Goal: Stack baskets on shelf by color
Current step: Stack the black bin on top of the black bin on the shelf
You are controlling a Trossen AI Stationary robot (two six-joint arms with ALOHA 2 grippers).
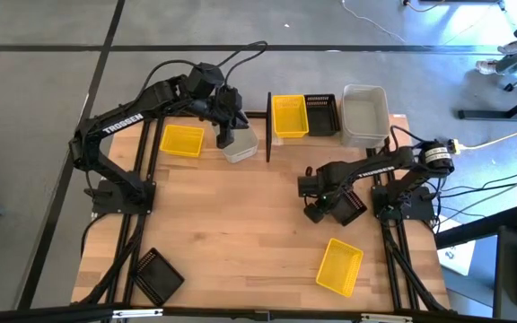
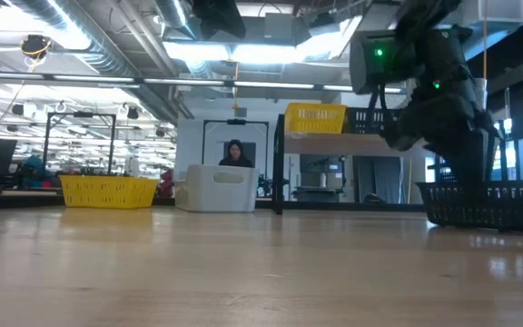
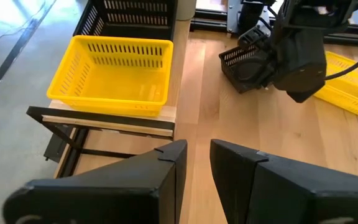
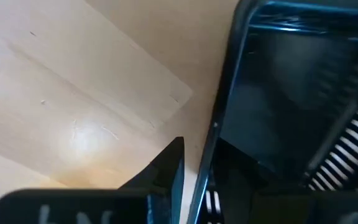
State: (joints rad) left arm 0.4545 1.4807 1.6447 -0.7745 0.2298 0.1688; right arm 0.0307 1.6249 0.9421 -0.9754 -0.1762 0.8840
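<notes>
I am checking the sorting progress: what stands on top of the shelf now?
On the shelf stand a yellow basket, a black basket and a whitish basket, side by side. Baskets nested inside them would be hidden.

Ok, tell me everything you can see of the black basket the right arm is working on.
The black basket is a small rectangular bin of dark plastic with slatted walls and a solid rim. It sits upright on the wooden tabletop, right of centre, in front of the shelf. The right claw straddles its rim, one finger outside the wall and the rest reaching inside. It looks empty; whether the claw has closed on the rim cannot be told.
</notes>
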